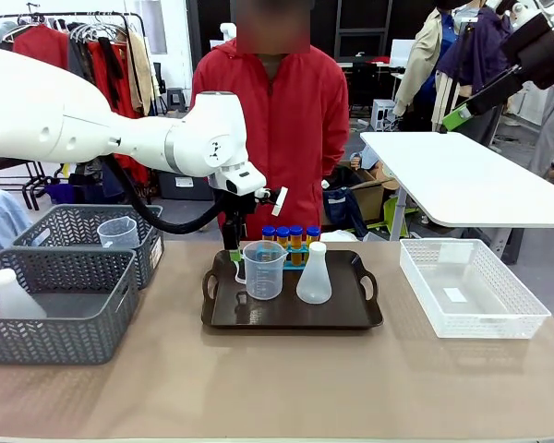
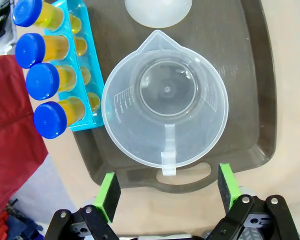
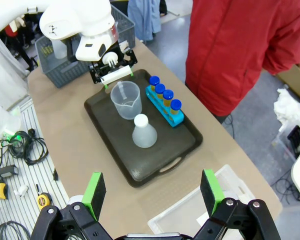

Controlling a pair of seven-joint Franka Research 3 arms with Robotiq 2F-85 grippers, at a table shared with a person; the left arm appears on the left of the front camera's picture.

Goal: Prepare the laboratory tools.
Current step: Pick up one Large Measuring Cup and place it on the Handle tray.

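The measuring beaker [image 2: 165, 100] stands on the dark tray [image 2: 255, 90] beside the blue rack [image 2: 82, 65] of capped tubes [image 2: 45, 80], my left claw [image 2: 165, 187] spread empty above its handle, so descending off-centre could tip it into the flask [image 1: 314, 274].

Four yellow-orange tubes [image 1: 290, 242] with blue caps stand in one blue rack [image 2: 85, 75]. One dark tray [image 1: 291, 314] carries one clear handled beaker [image 1: 264, 269] and one white conical flask [image 1: 314, 274]. Two grey mesh baskets [image 1: 60, 318] hold one more beaker [image 1: 118, 233] and one more flask [image 1: 14, 295]. One white lattice bin [image 1: 471, 288].
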